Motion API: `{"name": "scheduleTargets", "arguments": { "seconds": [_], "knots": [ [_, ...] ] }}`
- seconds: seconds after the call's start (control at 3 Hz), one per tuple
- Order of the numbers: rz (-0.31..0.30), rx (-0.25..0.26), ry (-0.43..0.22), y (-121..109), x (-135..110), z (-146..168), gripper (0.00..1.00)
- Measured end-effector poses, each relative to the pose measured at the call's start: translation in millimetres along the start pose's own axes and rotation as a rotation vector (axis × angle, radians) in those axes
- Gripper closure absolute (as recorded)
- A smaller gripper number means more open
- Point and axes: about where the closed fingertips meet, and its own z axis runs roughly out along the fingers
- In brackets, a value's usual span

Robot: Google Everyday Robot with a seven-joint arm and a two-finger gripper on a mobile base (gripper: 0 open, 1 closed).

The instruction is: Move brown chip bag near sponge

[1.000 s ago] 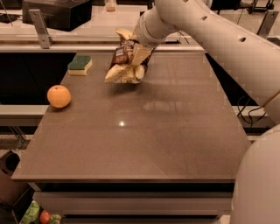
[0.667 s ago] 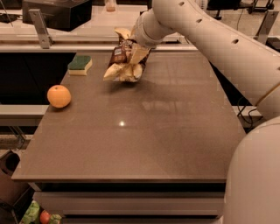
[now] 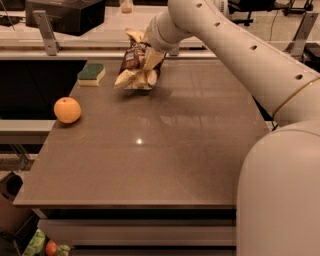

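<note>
The brown chip bag (image 3: 136,66), crumpled with cream-yellow ends, hangs tilted just above the far part of the table. My gripper (image 3: 148,56) is shut on the brown chip bag from its right side, at the end of the white arm (image 3: 225,45) that reaches in from the right. The sponge (image 3: 91,74), green top over a pale yellow body, lies flat on the table's far left corner, a short way left of the bag.
An orange (image 3: 67,110) sits at the table's left edge, nearer than the sponge. The brown table (image 3: 150,150) spreads toward me. A dark box (image 3: 65,15) and rails stand behind it. My white base (image 3: 280,195) fills the right foreground.
The gripper has carried the chip bag slightly left, toward the sponge, and a little lower. The sponge and the orange have not moved.
</note>
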Motion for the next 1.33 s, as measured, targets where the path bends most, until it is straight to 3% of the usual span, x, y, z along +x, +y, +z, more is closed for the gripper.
{"name": "scheduleTargets", "arguments": {
  "seconds": [0.33, 1.33],
  "knots": [
    [0.000, -0.003, -0.001, 1.2, -0.5, 2.0, 0.82],
    [-0.001, -0.016, -0.005, 6.6, -2.7, 9.8, 0.12]
  ]
}}
